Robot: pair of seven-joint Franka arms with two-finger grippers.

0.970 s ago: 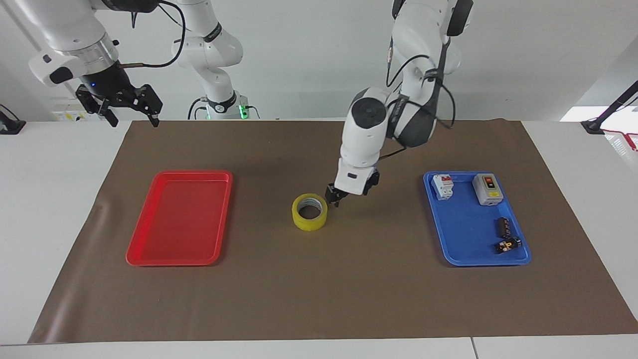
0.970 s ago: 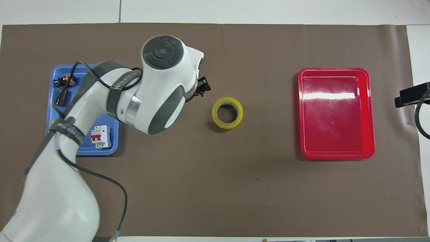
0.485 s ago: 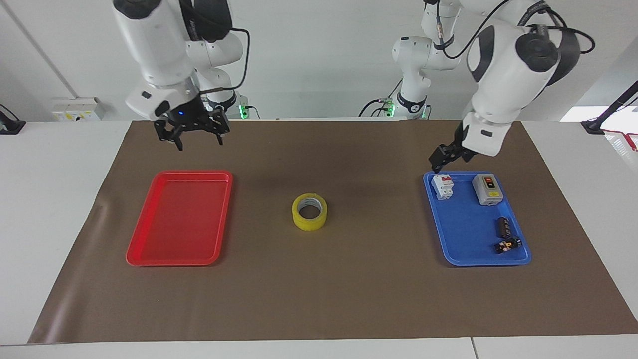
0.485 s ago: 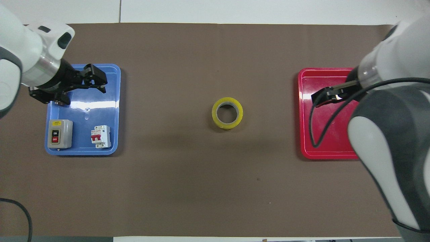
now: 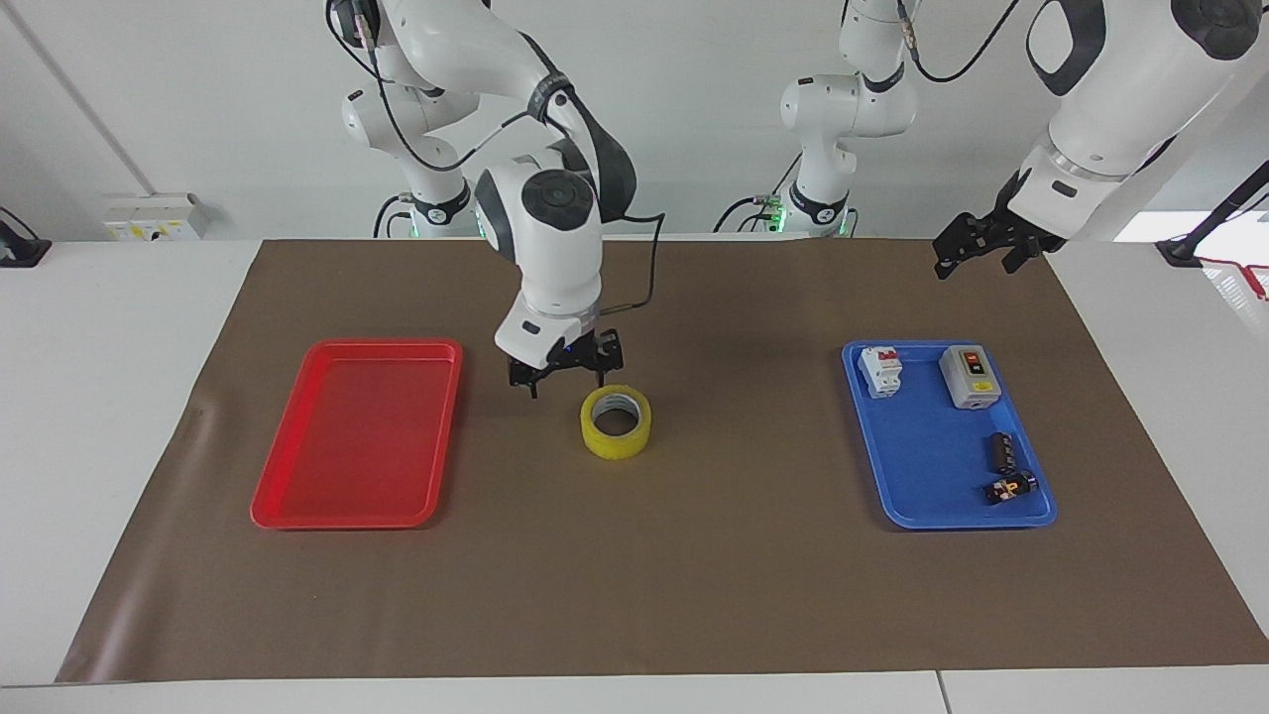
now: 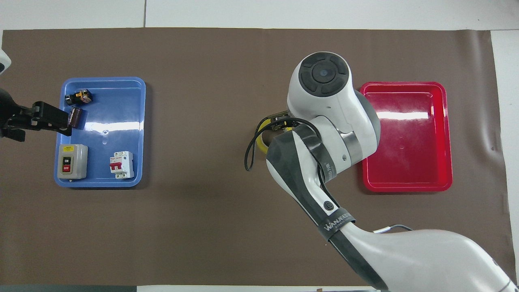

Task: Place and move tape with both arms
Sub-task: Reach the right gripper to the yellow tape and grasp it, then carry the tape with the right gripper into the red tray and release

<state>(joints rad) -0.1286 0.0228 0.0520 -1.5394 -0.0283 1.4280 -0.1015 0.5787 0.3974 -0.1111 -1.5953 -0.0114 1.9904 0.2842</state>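
Facing view, change: half a second ago my right gripper hung near the red tray's robot-side edge; it has since come down to well above the tape, toward the right arm's end, fingers spread, holding nothing.
Facing view, left gripper: it has withdrawn from the blue tray and now hangs high over the mat's robot-side edge, jaws spread, empty.
Facing view, materials: the tape is a translucent yellow ring with a pale core, lying flat on the matte brown mat between the two glossy plastic trays.
Overhead view, change: my right arm now crosses the middle of the mat.
Overhead view, hidden: my wrist covers most of the tape; only a yellow arc shows. My left gripper is cut off at the frame edge, over the blue tray's outer rim.
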